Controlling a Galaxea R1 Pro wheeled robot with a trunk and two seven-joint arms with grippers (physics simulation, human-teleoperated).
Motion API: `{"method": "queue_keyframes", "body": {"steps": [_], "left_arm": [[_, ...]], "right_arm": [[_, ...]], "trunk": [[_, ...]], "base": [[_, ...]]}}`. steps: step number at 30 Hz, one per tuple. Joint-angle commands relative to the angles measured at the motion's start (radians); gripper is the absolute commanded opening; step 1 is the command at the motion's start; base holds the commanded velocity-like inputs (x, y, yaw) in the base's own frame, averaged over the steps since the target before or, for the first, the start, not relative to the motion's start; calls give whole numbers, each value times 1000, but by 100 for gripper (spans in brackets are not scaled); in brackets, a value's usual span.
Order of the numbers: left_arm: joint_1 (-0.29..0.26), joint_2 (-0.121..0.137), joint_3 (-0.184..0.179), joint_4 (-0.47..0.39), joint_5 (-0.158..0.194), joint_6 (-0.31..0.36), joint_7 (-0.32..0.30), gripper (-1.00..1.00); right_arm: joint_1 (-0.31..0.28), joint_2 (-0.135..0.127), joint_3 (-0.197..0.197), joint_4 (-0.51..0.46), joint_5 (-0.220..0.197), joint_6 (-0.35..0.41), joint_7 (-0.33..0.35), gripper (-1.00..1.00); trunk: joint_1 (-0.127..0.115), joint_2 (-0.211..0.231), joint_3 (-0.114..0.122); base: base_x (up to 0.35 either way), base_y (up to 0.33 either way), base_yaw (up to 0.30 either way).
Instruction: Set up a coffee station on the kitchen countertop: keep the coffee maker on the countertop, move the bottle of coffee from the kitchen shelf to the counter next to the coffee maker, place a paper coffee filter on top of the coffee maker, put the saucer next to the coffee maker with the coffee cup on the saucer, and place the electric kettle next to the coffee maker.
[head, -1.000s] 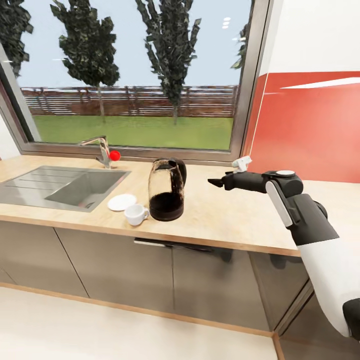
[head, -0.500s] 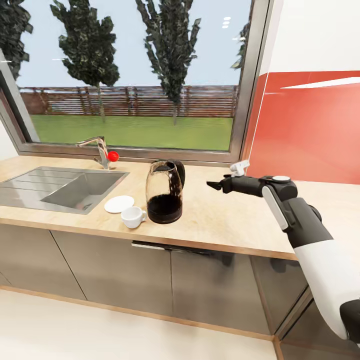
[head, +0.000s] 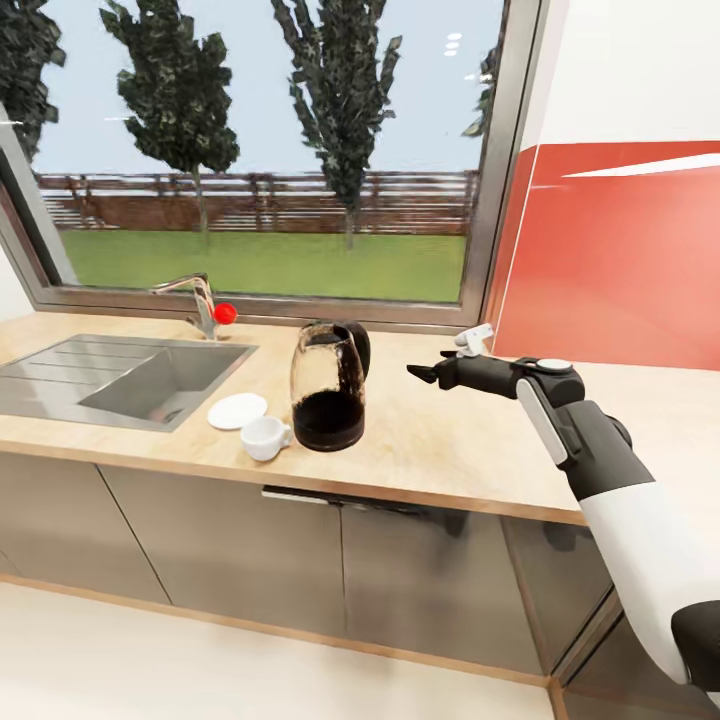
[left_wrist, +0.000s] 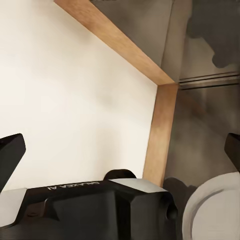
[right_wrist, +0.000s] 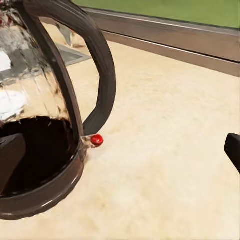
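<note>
A glass electric kettle (head: 328, 385) with a dark base and black handle stands on the wooden countertop (head: 450, 430). A white saucer (head: 238, 410) lies just left of it, and a white coffee cup (head: 264, 437) stands on the counter in front of the saucer, not on it. My right gripper (head: 422, 373) hovers open above the counter, a short way right of the kettle and pointing at its handle. In the right wrist view the kettle (right_wrist: 45, 125) and its handle (right_wrist: 102, 85) are close ahead of the open gripper (right_wrist: 121, 152). My left gripper (left_wrist: 120, 150) is open over the floor.
A steel sink (head: 130, 375) with a faucet (head: 200, 300) is set into the counter at the left. A wide window runs behind, and a red wall panel (head: 620, 260) is at the right. Grey cabinet fronts (head: 420, 560) stand below the counter.
My right gripper has edged left and slightly down, closer to the kettle's handle. The head view has shifted a little; kettle, saucer and cup stay where they were on the counter.
</note>
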Motion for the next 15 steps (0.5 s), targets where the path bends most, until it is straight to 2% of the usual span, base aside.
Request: {"method": "queue_keyframes", "body": {"steps": [1,4,11,15], "left_arm": [[0,0,-5,1,2,-9,-1,100],[0,0,-5,1,2,-9,-1,100],[0,0,-5,1,2,-9,-1,100],[-1,0,-5,1,2,-9,-1,100]], "right_arm": [[-1,-1,1,-1,-7,6,-2,100],[-1,0,1,-1,-7,6,-2,100],[-1,0,5,-1,-7,4,-2,100],[-1,0,42,0,-8,-19,-3,100]], "trunk": [[0,-1,-1],[0,-1,-1],[0,-1,-1],[0,-1,-1]], "base": [[148,0,0],[148,0,0],[43,9,0],[108,80,0]]}}
